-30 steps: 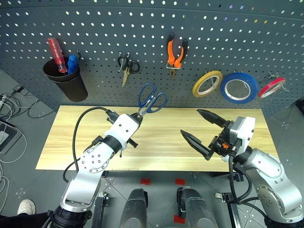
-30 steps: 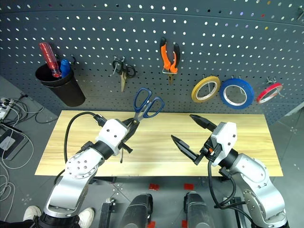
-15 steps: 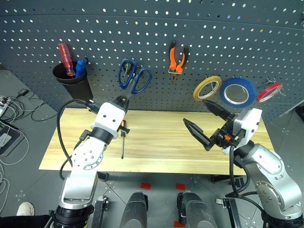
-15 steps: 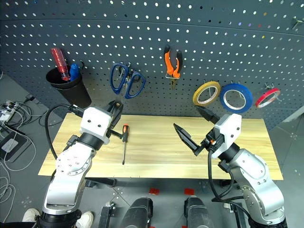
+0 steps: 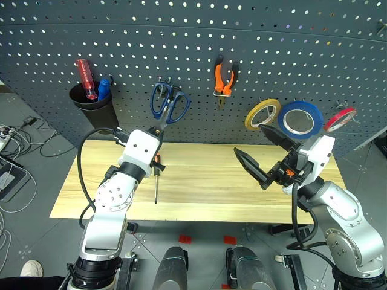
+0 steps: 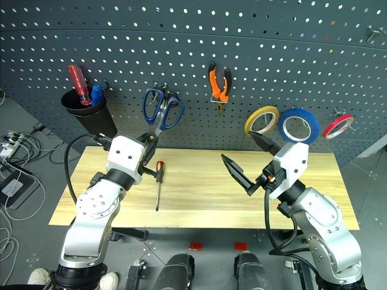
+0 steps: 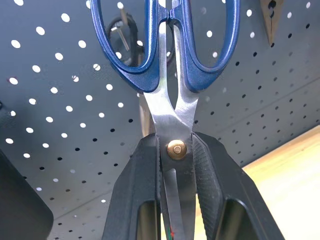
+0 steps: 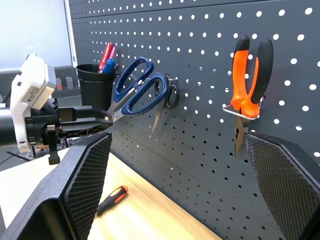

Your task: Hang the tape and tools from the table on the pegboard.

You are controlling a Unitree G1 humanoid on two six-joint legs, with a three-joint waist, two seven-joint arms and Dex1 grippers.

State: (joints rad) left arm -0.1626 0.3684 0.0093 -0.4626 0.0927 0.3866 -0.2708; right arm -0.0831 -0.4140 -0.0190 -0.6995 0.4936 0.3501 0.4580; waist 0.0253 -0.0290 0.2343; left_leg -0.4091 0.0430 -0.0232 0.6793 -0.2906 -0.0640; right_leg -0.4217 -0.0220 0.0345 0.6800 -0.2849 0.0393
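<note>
My left gripper (image 5: 158, 133) is shut on the blades of the blue-handled scissors (image 5: 169, 104), close up in the left wrist view (image 7: 165, 50). It holds them upright with the handles against the pegboard (image 5: 302, 42), in front of small black scissors (image 8: 171, 96). I cannot tell whether a hook carries them. The slim screwdriver (image 5: 156, 178) lies on the table (image 5: 205, 187) just right of my left arm. On the board hang the orange pliers (image 5: 224, 75) and the blue tape (image 5: 299, 116). My right gripper (image 5: 253, 140) stands open and empty over the table's right half.
A black cup (image 5: 94, 104) with a red-handled screwdriver (image 5: 84, 74) hangs at the board's left. A yellow roll (image 5: 263, 111) and a red roll (image 5: 340, 116) flank the blue tape. Cables lie on the floor at the left.
My left gripper has carried the blue scissors up and to the left, from above the table's back edge to the pegboard by the black scissors. The right gripper has stayed open and moved up a little.
</note>
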